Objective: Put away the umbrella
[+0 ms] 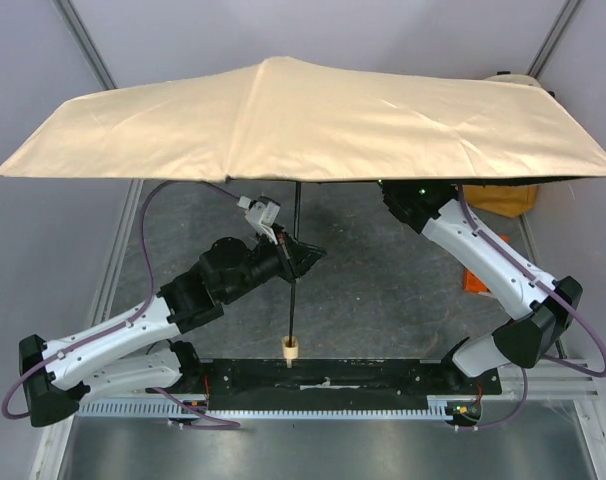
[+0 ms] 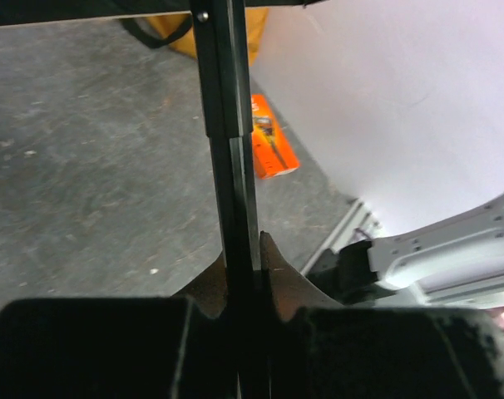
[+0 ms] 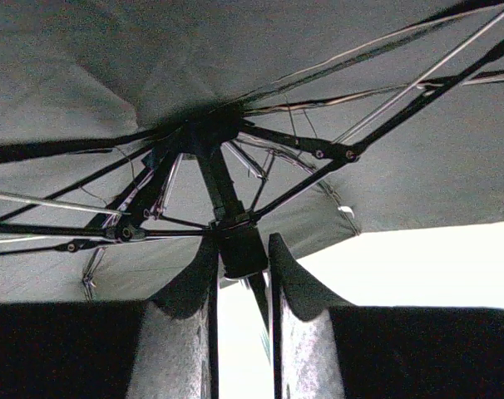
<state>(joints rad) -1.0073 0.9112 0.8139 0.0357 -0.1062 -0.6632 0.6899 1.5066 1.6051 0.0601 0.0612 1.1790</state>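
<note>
Left gripper (image 2: pixel 244 253) is clamped tight on the shaft (image 2: pixel 231 166) of the umbrella (image 1: pixel 283 120), right gripper (image 3: pixel 242 241) straddles the runner (image 3: pixel 239 256), can't tell if it's squeezing.

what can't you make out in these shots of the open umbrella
- Right wrist view: whether the right fingers truly squeeze the slider; shadow hides the contact.
- Top view: those fingers, hidden under the umbrella.
- Top view: most of the yellow bag, also under the umbrella.
- Left wrist view: print on the orange pack, too small.
</note>
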